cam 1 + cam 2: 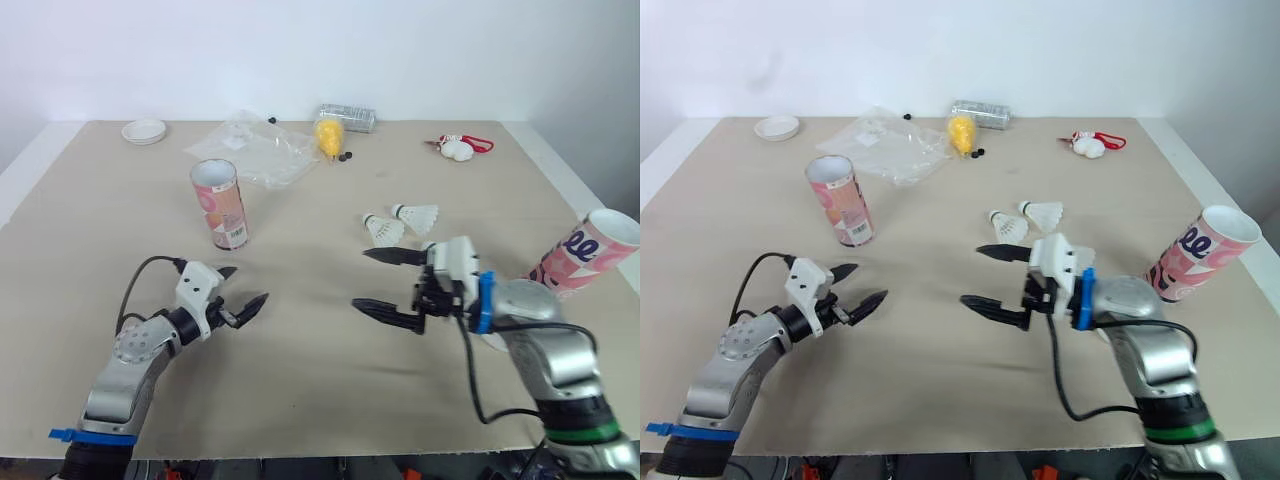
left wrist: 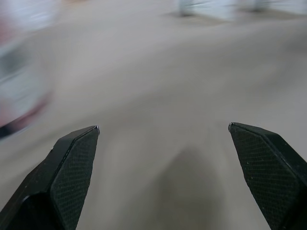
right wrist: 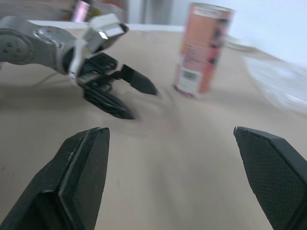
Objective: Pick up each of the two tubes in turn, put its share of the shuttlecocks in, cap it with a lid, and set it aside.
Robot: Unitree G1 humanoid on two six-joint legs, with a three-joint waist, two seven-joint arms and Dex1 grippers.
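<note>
On the bench (image 1: 320, 390), take the left tube (image 1: 219, 203) as your marker: it stands on its base, uncapped, and you cannot see from these angles whether anything lies inside. Well to its right, at the bench edge, the second tube (image 1: 585, 256) stands upright with its open mouth up, and its inside is likewise hidden. Three shuttlecocks (image 1: 383, 229) lie loose on the surface between the two tubes, close together. Just behind the left tube sits a clear plastic bag (image 1: 250, 148), and beyond that, back and to the left, the white lids (image 1: 144, 131).

In front of the left tube you have the left gripper (image 1: 248, 284), low over the bench, jaws partly spread and holding nothing, forearm angled up from the near left. To the tube's front right is the right gripper (image 1: 361, 279), jaws wide apart and empty, tips pointing back at the left one, arm bent at the elbow
</note>
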